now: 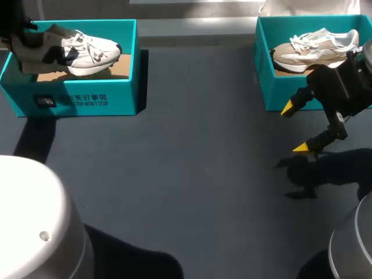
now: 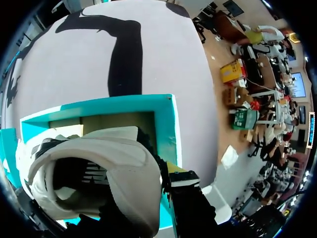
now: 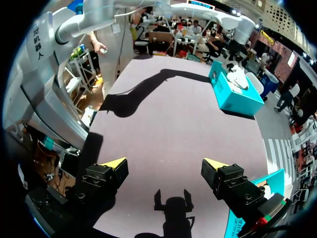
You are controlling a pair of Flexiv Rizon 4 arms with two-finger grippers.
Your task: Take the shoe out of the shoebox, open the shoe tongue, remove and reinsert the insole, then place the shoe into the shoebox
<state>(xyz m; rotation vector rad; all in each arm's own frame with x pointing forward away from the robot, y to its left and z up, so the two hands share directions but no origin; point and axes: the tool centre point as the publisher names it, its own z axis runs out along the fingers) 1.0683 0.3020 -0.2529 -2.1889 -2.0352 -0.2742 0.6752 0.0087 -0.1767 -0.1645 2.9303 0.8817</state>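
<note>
Left wrist view has the shoe (image 2: 99, 163) against left end effector (image 2: 166, 173), grip unclear; right end effector (image 3: 163, 166) spread above table (image 3: 168, 114).

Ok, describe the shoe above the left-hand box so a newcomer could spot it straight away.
On the table, go to the far left corner, where the left shoebox, teal with print on its front wall, stands. The white-and-navy shoe hangs above it, toe toward the table's middle. Its dark navy patches set it apart from the beige shoe in the right shoebox.
</note>
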